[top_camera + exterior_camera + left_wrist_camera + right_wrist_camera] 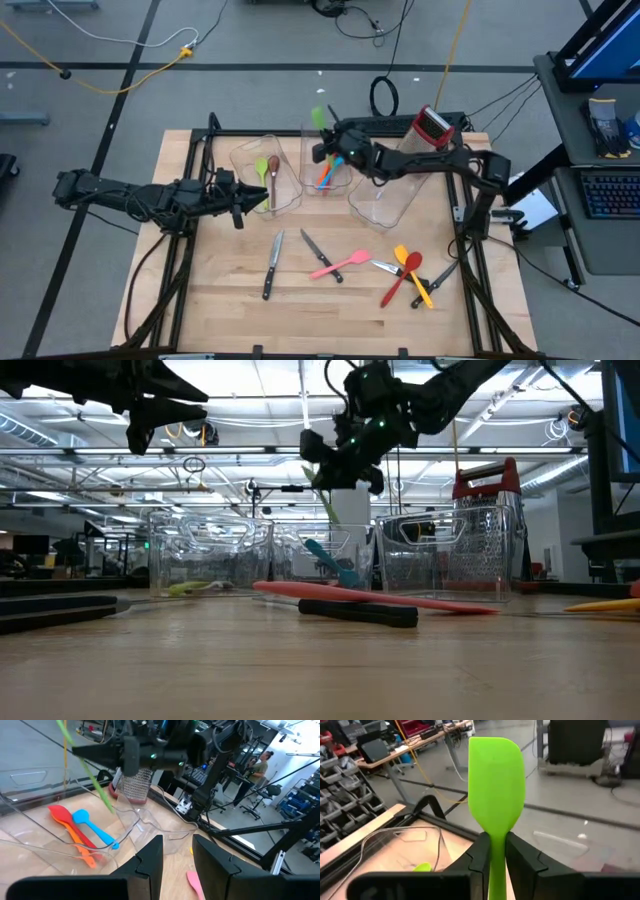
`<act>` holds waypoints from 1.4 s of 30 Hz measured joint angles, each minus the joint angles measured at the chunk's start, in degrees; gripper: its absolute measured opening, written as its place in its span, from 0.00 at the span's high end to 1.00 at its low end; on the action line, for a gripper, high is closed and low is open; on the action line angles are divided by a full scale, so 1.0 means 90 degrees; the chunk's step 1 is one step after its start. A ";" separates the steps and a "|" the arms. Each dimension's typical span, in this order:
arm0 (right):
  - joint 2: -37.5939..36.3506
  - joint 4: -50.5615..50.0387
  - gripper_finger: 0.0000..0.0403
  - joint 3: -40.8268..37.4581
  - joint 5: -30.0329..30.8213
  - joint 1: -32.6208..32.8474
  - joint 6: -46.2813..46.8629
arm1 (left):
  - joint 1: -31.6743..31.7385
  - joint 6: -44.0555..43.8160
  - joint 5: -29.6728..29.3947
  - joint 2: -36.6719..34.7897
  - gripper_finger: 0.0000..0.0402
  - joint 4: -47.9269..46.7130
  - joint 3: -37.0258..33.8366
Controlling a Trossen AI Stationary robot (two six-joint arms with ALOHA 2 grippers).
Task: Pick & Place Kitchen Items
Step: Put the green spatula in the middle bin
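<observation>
The right end effector [492, 851] was clamped on the handle of a green spatula [496, 785], holding it raised over the middle clear bin [325, 165], where a blue spoon [95, 827], an orange one [77, 840] and a red one [62, 813] already lay. The left end effector [175, 852] hung with its fingers apart beside the left bin [262, 172], which held a green spoon [261, 167] and a brown spoon [273, 166]. Knives [272, 262], a pink spatula [340, 265] and red and yellow utensils [408, 272] lay loose on the wooden surface [230, 300].
</observation>
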 joint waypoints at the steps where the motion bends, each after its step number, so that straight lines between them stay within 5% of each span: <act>1: 0.0065 0.0013 0.89 0.0000 -0.0075 -0.0019 0.0109 | 0.0000 0.0001 0.0002 0.0000 0.74 0.0001 0.0000; 42: 0.0689 -0.0983 0.89 -0.0029 -0.0704 -0.0191 0.0430 | 0.0000 -0.0027 0.0017 0.0000 0.74 0.0011 0.0000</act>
